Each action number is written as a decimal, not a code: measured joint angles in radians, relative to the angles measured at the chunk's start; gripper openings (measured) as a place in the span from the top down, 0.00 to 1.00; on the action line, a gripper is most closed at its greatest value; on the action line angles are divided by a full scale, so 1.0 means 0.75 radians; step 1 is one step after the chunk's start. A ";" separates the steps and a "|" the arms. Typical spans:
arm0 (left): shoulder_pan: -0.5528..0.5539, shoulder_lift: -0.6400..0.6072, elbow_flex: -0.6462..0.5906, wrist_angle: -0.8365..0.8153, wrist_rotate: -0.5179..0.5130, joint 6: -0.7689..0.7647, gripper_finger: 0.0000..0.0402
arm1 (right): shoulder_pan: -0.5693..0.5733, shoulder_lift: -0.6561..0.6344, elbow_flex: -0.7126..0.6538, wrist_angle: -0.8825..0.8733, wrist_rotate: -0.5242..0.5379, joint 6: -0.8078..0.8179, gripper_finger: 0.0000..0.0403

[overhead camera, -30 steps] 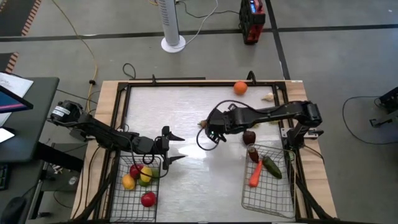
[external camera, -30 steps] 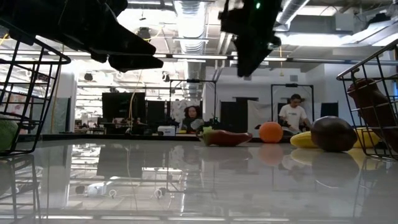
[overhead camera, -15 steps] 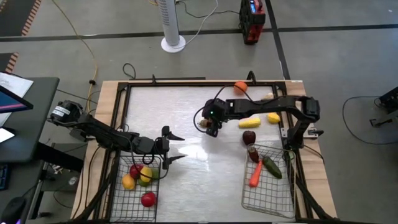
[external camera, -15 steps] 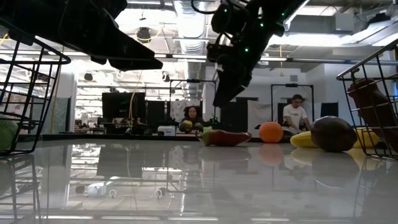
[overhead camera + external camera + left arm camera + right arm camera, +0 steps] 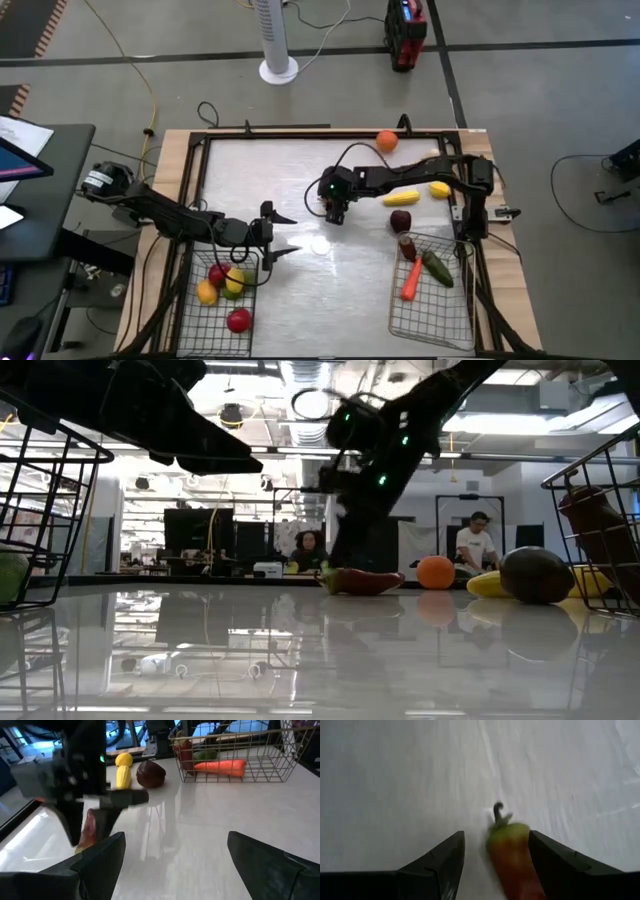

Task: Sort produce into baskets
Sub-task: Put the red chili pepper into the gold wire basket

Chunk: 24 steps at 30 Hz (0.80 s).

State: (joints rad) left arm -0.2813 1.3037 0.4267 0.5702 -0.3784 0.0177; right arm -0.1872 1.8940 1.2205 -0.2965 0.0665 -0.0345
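Two dark fingers of the right gripper (image 5: 492, 857) stand open around a small red pepper with a green stem (image 5: 512, 855), lying on the white table (image 5: 300, 170); nothing is held. It looks light, smooth and slippery, so squeezing its fat middle seems best. Beside the left wire basket (image 5: 215, 320), the left gripper (image 5: 283, 236) waits open and empty.

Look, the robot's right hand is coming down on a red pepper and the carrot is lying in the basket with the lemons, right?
Nearly. The right hand is over the red pepper, open around it. But the high view shows the carrot in the right basket, with green and red vegetables, no lemons. The left basket holds the yellow fruit.
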 joint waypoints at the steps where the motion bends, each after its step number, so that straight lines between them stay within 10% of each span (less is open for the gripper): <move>1: 0.000 0.000 0.000 0.001 0.000 0.000 0.15 | 0.002 0.018 -0.001 0.006 0.002 -0.011 0.38; 13: 0.000 0.000 0.001 -0.017 -0.002 0.005 0.15 | 0.028 0.079 -0.001 -0.019 0.112 -0.041 0.44; 24: 0.000 0.000 0.001 -0.018 -0.002 -0.009 0.15 | 0.030 -0.095 0.081 -0.471 0.442 0.717 0.47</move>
State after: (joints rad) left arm -0.2813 1.3037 0.4271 0.5571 -0.3799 0.0106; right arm -0.1651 1.8225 1.2812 -0.6501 0.3977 0.5035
